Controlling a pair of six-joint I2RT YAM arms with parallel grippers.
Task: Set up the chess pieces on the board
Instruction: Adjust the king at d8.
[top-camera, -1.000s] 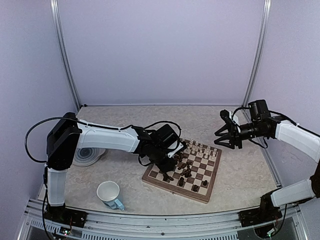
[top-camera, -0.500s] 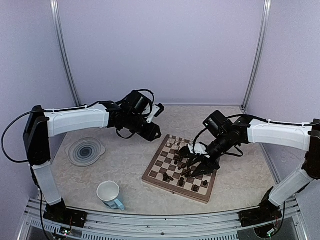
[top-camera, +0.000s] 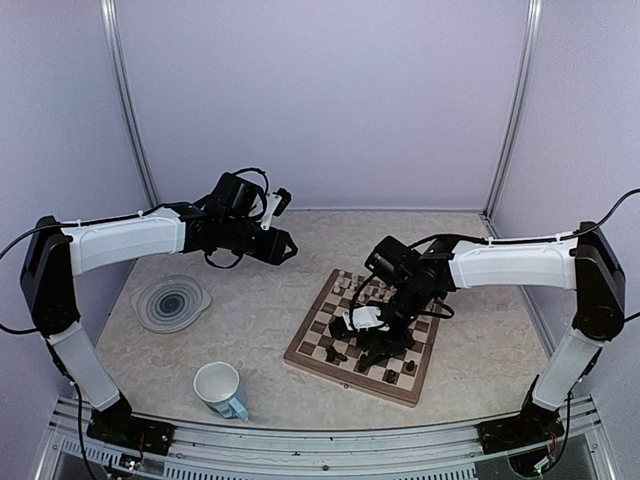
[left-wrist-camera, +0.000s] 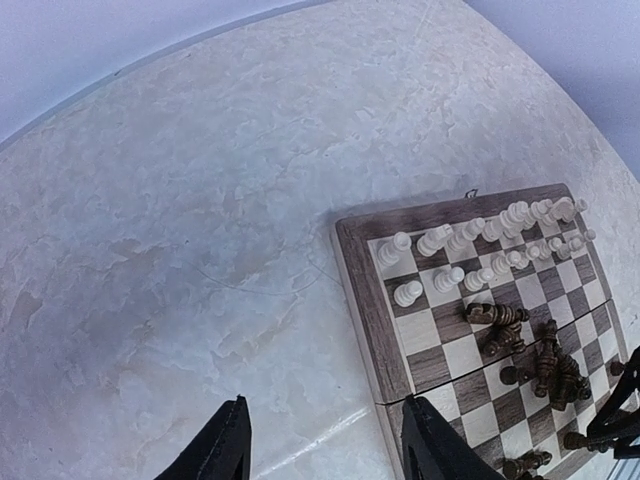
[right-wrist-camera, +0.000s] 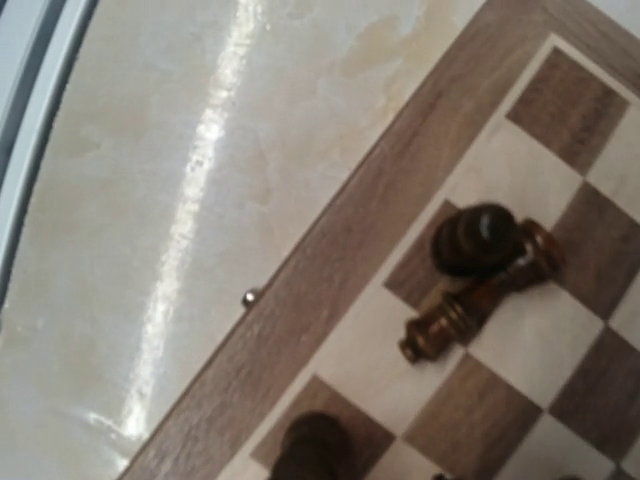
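The board (top-camera: 340, 377) lies right of centre. Cream-white chess pieces (top-camera: 392, 296) stand in rows along its far side. Dark chess pieces (top-camera: 391, 377) are scattered over the middle and near squares, some lying down. My right gripper (top-camera: 372, 338) is low over the board's near-middle among the dark pieces, and its fingers look spread. Its wrist view shows no fingers, only the board border (right-wrist-camera: 330, 270) and squares, two upright dark pieces (right-wrist-camera: 478, 240) and a fallen one (right-wrist-camera: 470, 310). My left gripper (top-camera: 283, 247) (left-wrist-camera: 325, 402) is open and empty above the table, back-left of the board (left-wrist-camera: 360, 300).
A round grey swirl plate (top-camera: 170, 300) lies at the left. A white cup with a blue handle (top-camera: 218, 388) stands near the front edge. Walls and metal posts close in the back and sides, and a rail runs along the front.
My left arm has lifted off the board's left side and swung back and left. My right arm has swung in from the right and come down over the dark pieces.
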